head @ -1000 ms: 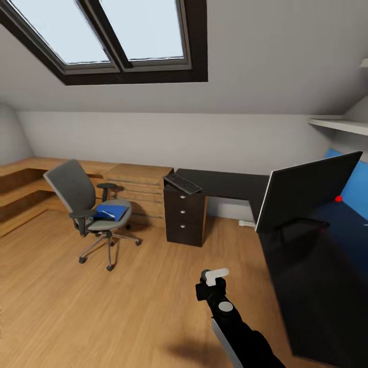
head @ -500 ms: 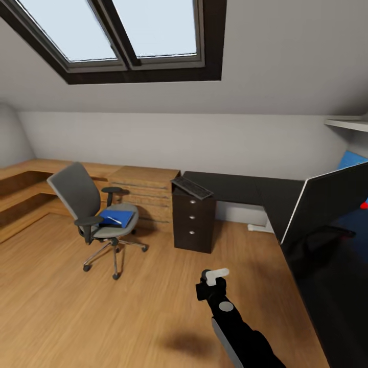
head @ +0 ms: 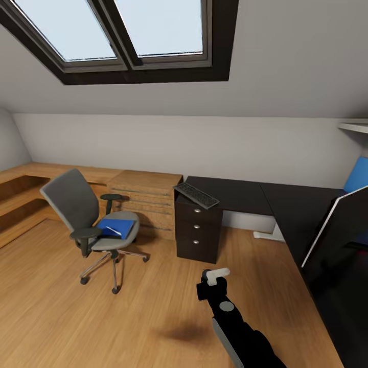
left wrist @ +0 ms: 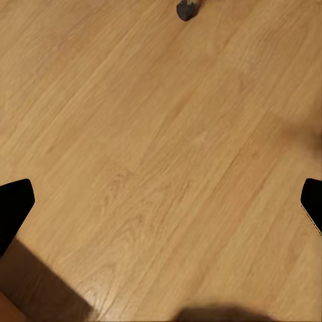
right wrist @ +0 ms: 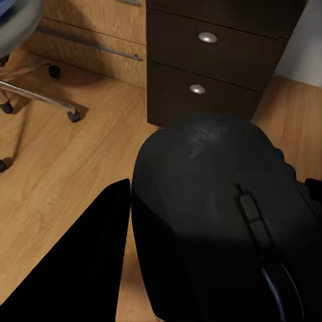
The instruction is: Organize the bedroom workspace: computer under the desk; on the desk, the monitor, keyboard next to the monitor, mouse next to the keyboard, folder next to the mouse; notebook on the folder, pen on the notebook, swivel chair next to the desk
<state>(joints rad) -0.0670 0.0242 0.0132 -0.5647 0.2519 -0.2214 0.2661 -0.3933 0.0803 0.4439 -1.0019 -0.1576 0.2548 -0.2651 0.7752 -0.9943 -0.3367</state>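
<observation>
Gripping one mouse [right wrist: 215, 221], right tool [right wrist: 201, 255]; one keyboard [head: 196, 194].

It was an attic bedroom study: sloped ceiling with dark-framed skylight [head: 128, 36], black L-shaped desk [head: 255, 197], grey swivel chair [head: 84, 212], wooden plank floor [head: 102, 317].

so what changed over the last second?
Only the camera moved: the view panned left, sliding the monitor toward the right edge and showing more of the desk. Nothing in the room shifted. The keyboard stays on the desk, the folder on the swivel chair, and the right gripper still holds the mouse.
</observation>
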